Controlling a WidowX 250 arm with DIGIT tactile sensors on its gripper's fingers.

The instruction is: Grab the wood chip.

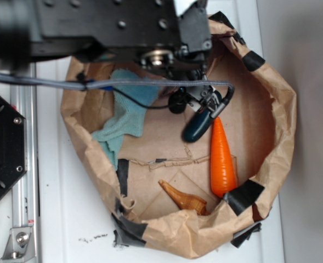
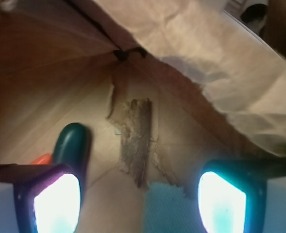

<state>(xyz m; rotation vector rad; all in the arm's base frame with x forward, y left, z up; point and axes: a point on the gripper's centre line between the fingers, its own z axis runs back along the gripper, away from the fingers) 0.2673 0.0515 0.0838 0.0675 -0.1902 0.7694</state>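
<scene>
The wood chip (image 2: 135,141), a flat, jagged, dark brown streaky sliver, lies lengthwise on the brown paper floor in the middle of the wrist view. My gripper (image 2: 139,199) is open, and its two glowing pads (image 2: 58,201) stand wide apart at the bottom corners. The chip lies just ahead of the gap and in line with it, touching neither pad. In the exterior view the black arm (image 1: 150,33) covers the chip, and the gripper's fingers can be made out under it.
A crumpled brown paper wall (image 1: 282,109) patched with black tape rings the floor and stands clear of the chip (image 2: 220,63). Inside lie a dark green cucumber (image 1: 198,127), an orange carrot (image 1: 222,159), a glossy orange-brown cone piece (image 1: 184,197) and a teal cloth (image 1: 125,118).
</scene>
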